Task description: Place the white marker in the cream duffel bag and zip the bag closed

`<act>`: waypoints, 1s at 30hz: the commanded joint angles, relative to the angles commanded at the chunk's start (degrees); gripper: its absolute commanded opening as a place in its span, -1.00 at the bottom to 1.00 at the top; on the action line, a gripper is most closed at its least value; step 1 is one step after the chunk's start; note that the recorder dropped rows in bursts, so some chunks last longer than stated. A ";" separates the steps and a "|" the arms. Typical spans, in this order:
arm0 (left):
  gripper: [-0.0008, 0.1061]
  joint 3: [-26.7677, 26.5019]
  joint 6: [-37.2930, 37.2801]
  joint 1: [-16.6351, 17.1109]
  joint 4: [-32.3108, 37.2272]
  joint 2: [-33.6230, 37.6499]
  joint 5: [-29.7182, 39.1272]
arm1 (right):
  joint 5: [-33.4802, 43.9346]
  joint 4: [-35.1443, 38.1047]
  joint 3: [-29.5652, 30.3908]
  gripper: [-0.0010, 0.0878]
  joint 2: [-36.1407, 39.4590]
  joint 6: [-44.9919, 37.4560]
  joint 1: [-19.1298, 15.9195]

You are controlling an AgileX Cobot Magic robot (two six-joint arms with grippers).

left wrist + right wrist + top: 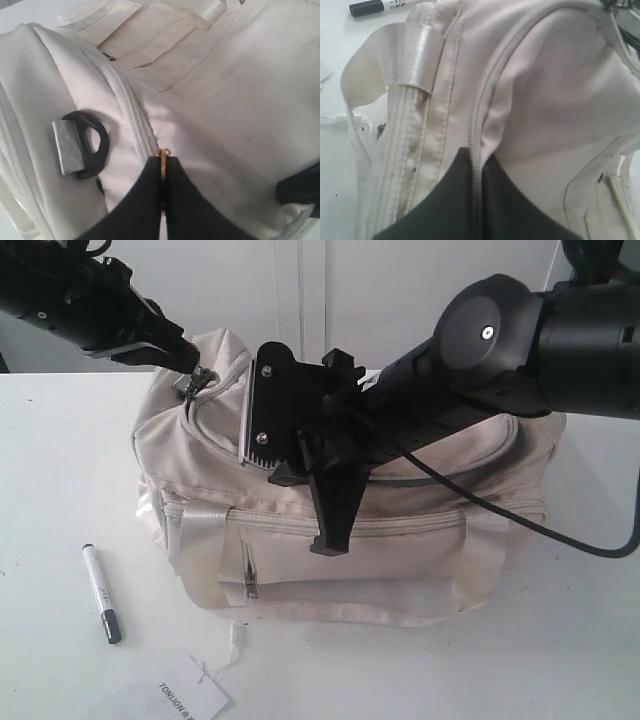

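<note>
The cream duffel bag (pixel 400 560) sits in the middle of the white table. The white marker (pixel 101 593) lies flat on the table in front of the bag's left end, outside the bag; its black cap end also shows in the right wrist view (pixel 370 6). My left gripper (pixel 195 368) (pixel 162 165) is at the bag's top left end, shut on the gold zipper pull (pixel 162 154). My right gripper (pixel 328 543) (pixel 475 157) reaches over the bag's middle and is shut on a zipper seam of the bag.
A white paper tag (pixel 190 698) on a string lies at the table's front edge below the bag. A black strap ring (pixel 92 145) sits beside the left gripper. A shiny handle (pixel 415 55) loops near the right gripper. A black cable (pixel 560 540) trails over the bag's right end.
</note>
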 joint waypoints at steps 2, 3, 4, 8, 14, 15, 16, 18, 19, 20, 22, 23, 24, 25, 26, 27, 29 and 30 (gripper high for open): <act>-0.99 0.00 0.11 0.00 0.00 1.12 -1.66 | 0.14 0.00 0.00 -0.98 0.00 -0.20 0.00; -0.99 0.00 0.11 0.00 0.00 1.57 -3.09 | 0.15 -0.05 0.00 -0.98 0.00 -0.31 0.00; -0.99 0.00 0.11 0.00 0.00 1.95 -4.35 | 0.40 -0.05 0.00 -0.98 0.00 -0.67 0.00; -0.99 0.00 0.11 0.00 0.00 3.01 -10.66 | 0.56 -0.05 0.00 -0.98 0.00 -1.22 0.00; -0.99 0.00 0.26 0.00 0.00 3.43 -15.20 | 0.56 -0.05 0.00 -0.98 0.00 -1.66 0.00; -0.99 0.00 0.26 0.00 0.00 3.43 -15.86 | 0.56 -0.05 0.00 -0.98 0.00 -2.12 0.00; -0.99 0.00 0.26 0.00 0.00 3.43 -16.23 | 0.56 -0.05 0.00 -0.98 0.00 -2.42 0.00; -0.99 0.00 0.26 0.00 0.00 3.43 -16.08 | 0.56 -0.05 0.00 -0.98 0.00 -2.87 0.00; -0.99 0.00 0.26 0.00 0.00 3.43 -15.52 | 0.56 -0.05 0.00 -0.98 0.00 -2.87 0.00; -0.99 0.00 0.26 0.00 0.00 3.43 -14.54 | 0.56 -0.05 0.00 -0.98 0.00 -2.87 0.00; -0.99 0.00 0.11 0.00 0.00 3.43 -12.27 | 0.56 -0.05 0.00 -0.98 0.00 -2.87 0.00; -0.99 0.00 0.11 0.00 0.00 3.43 -11.19 | 0.56 -0.05 0.00 -0.98 0.00 -2.87 0.00; -0.99 0.00 0.11 0.00 0.00 3.43 -9.61 | 0.56 -0.05 0.00 -0.98 0.00 -2.87 0.00; -0.99 0.00 0.11 0.00 0.00 3.43 -8.13 | 0.56 -0.05 0.00 -0.98 0.00 -2.87 0.00; -0.99 0.00 0.11 0.00 0.00 3.43 -6.85 | 0.56 -0.36 0.00 -0.98 0.00 -2.99 0.00; -0.99 0.00 0.11 0.00 0.00 3.43 -4.01 | 0.56 -2.51 0.00 -0.98 0.00 -3.15 0.00; -0.99 0.00 0.11 0.00 0.00 3.43 -1.95 | 1.74 -5.40 0.00 -0.98 0.00 -3.15 0.00; -0.99 0.00 0.11 0.00 0.00 3.43 -1.53 | 2.22 -5.52 0.00 -0.98 0.00 -3.15 0.00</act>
